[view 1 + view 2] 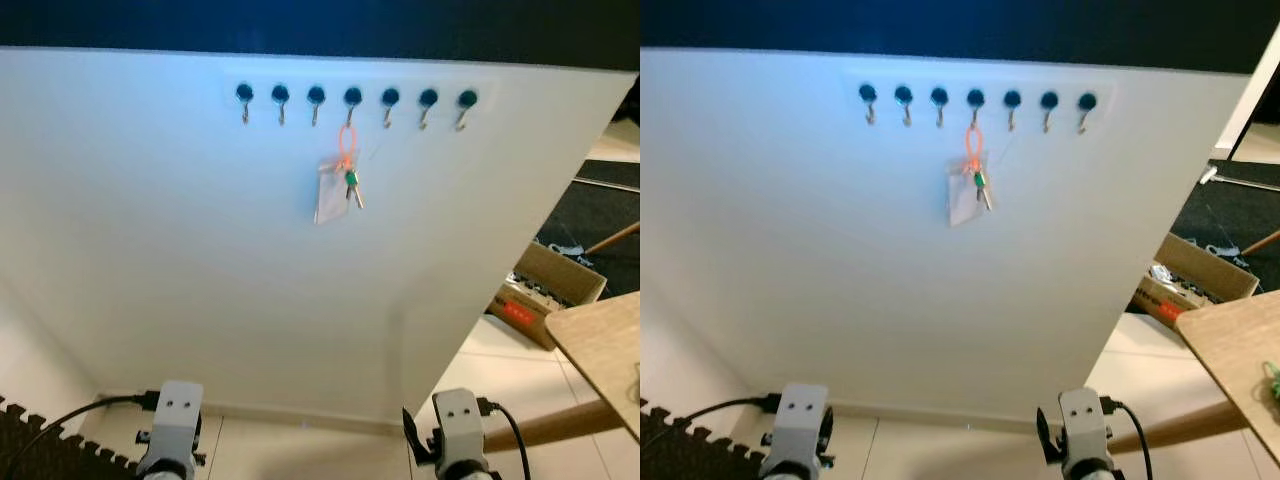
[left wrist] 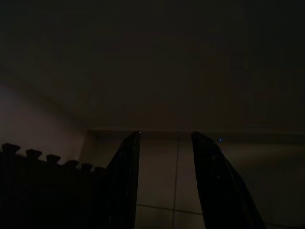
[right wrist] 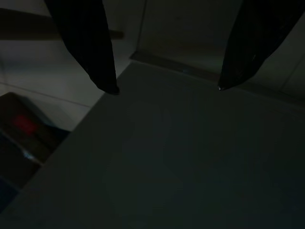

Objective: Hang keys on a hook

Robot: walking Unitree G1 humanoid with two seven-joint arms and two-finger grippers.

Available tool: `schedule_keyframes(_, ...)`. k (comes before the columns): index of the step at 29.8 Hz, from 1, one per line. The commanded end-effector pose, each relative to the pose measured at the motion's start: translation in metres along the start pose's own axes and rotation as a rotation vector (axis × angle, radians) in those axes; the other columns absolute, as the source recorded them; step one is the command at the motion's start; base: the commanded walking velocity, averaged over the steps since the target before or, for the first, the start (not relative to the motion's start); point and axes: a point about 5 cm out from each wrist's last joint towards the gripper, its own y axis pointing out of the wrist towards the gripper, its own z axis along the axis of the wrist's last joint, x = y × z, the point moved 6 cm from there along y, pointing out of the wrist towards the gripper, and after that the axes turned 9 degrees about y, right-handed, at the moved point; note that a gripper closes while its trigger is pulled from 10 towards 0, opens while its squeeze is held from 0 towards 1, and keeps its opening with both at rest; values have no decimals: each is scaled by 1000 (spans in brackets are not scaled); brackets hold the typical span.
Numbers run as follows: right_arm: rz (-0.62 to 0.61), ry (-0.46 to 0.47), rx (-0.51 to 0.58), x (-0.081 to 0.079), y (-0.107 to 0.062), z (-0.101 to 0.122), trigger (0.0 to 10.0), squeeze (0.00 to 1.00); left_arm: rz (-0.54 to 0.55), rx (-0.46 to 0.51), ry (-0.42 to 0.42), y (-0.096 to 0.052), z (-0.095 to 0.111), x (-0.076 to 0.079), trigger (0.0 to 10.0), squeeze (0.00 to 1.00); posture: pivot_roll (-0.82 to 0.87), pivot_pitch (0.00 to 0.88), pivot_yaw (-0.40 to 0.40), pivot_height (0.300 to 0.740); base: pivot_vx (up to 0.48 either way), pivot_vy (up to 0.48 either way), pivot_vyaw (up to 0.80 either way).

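Keys hung on the fourth hook of the white panel.
The keys (image 1: 347,178) dangle by an orange loop from that hook (image 1: 352,99); right of the panel (image 1: 200,250), an open cardboard box (image 1: 545,290) holds small clutter. My left gripper (image 2: 164,143) and right gripper (image 3: 164,88) hang low, fingers apart.

Matt white wall (image 1: 200,250); metal hooks (image 1: 353,100); metal keys (image 1: 353,188), orange plastic loop (image 1: 346,142); wooden table (image 1: 605,345).

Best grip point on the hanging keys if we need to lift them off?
Probably the orange loop just below the fourth hook, pinched from the front. It hangs flat against the wall; the keys and tag dangle loose beneath it.
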Motion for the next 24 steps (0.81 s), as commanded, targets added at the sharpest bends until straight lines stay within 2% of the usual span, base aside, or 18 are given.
schedule_keyframes(1,4,5,-31,-4,-5,-11,10000,0,2,-38,28,-4,-14,-2,10000,0,115,150,-36,740,-311,0,0)
schedule_keyframes(24,9,3,-38,-6,-4,-14,10000,0,13,-38,27,-5,-15,-4,10000,0,125,149,-37,740,-341,0,0)
